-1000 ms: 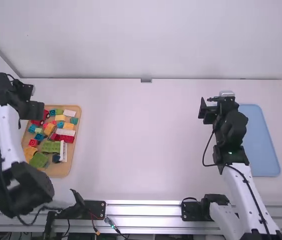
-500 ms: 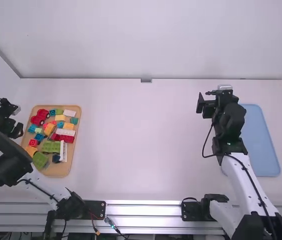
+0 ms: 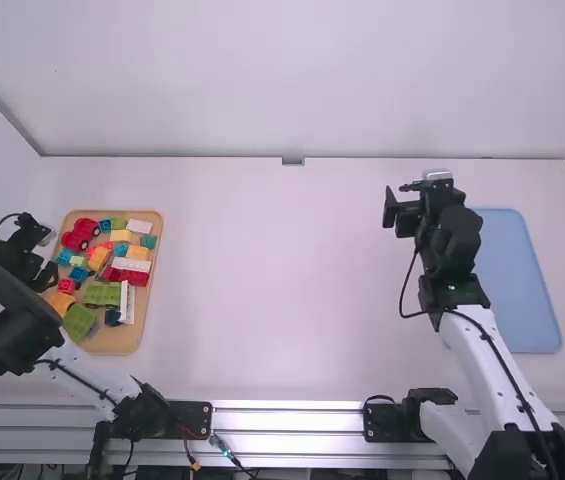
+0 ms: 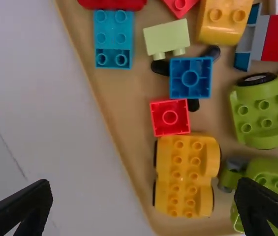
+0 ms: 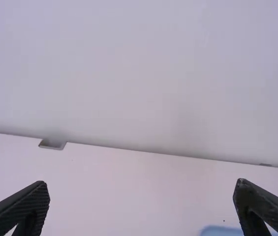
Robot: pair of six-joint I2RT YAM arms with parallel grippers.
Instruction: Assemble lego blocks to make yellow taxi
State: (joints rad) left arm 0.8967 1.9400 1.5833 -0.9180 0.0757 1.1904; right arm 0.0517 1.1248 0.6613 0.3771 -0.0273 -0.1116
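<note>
One tool (image 3: 49, 277), the left, hangs spread beside the blocks' (image 3: 102, 293) tray (image 3: 120, 343).

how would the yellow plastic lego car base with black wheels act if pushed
The yellow car base would probably roll lengthwise, as black wheels show along its side. It looks like moulded, studded plastic, so it should be stiff in a grip. A push towards the small red square block might shift it, since the two sit close.
</note>
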